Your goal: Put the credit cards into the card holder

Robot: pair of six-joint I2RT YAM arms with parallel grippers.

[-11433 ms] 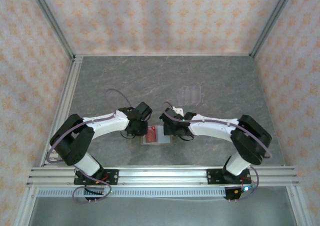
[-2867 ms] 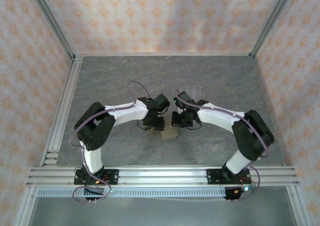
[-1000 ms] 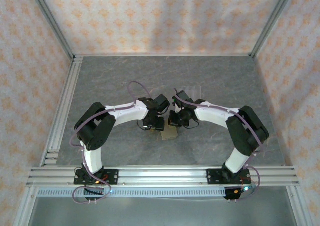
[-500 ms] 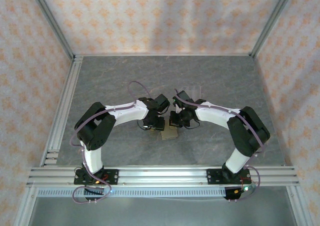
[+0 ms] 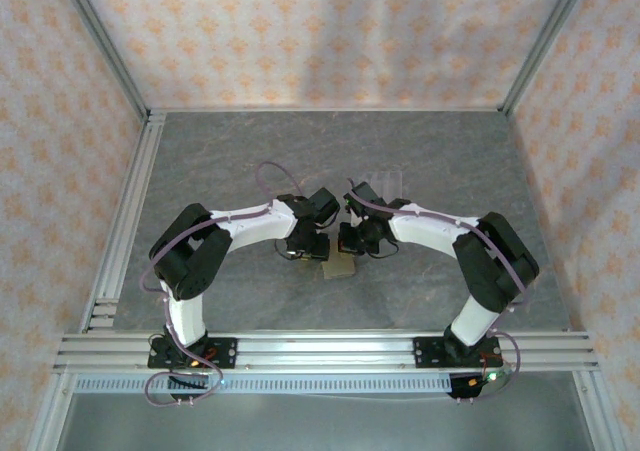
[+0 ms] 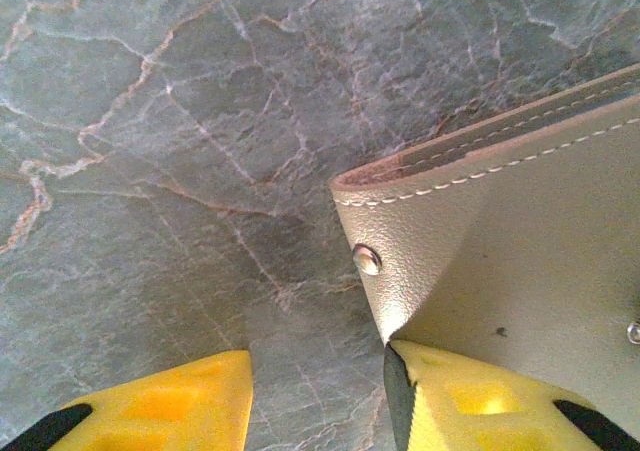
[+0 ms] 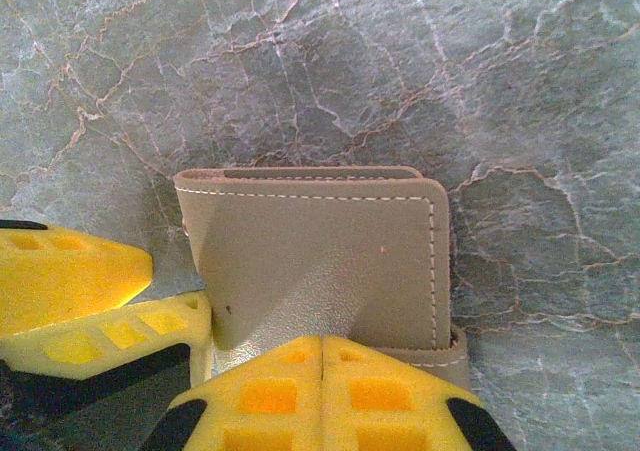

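Top view: the two arms bend inward and meet near the middle of the grey marbled counter [image 5: 200, 171]. The left tool [image 5: 311, 252] and right tool [image 5: 351, 244] point down side by side. The olive-tan holder [image 5: 338, 267] lies flat on the counter just at 6 o'clock of them, its far part covered by the tools. A clear stand [image 5: 386, 183] sits at 1 o'clock of the right tool, partly hidden by the arm. Left wrist view: the left tool's two yellow fingers [image 6: 150, 411] stand a moderate way apart with bare counter between them, gripping nothing. The finger at 5 o'clock touches the holder's near corner. The holder occupies the frame from 2 to 4 o'clock, folded, with pale stitching along its edge and a small metal stud [image 6: 367, 259] near the corner. Right wrist view: the right tool's fingers are pressed together without a gap at 6 o'clock, their joined tips resting on the near edge of the holder's cover; whether they pinch any of it cannot be told. The holder lies closed at the centre, one long edge toward 12 o'clock, and a lower layer shows at 5 o'clock. The left tool's fingers enter at 8 o'clock, one tip against the holder's left edge.
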